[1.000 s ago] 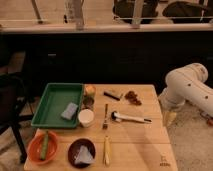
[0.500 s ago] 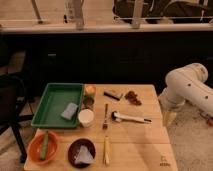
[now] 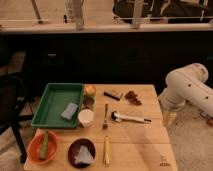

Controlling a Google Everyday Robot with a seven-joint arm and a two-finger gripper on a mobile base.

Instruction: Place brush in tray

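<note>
The brush (image 3: pixel 131 118) lies flat on the wooden table, right of centre, with its dark head to the left and its white handle pointing right. The green tray (image 3: pixel 50 89) stands at the table's left back and holds a grey-blue sponge (image 3: pixel 69 110). My white arm (image 3: pixel 189 89) curves in from the right, beyond the table's right edge. My gripper (image 3: pixel 170 118) hangs high beside that edge, right of the brush's handle tip and apart from it. It holds nothing that I can see.
A thin dark fork (image 3: pixel 105 116) and a white cup (image 3: pixel 86 117) lie between brush and tray. A dark block (image 3: pixel 113 94) and a brown snack (image 3: pixel 132 96) sit behind. An orange bowl (image 3: pixel 42 147), a dark bowl (image 3: pixel 81 151) and a yellow stick (image 3: pixel 106 150) line the front.
</note>
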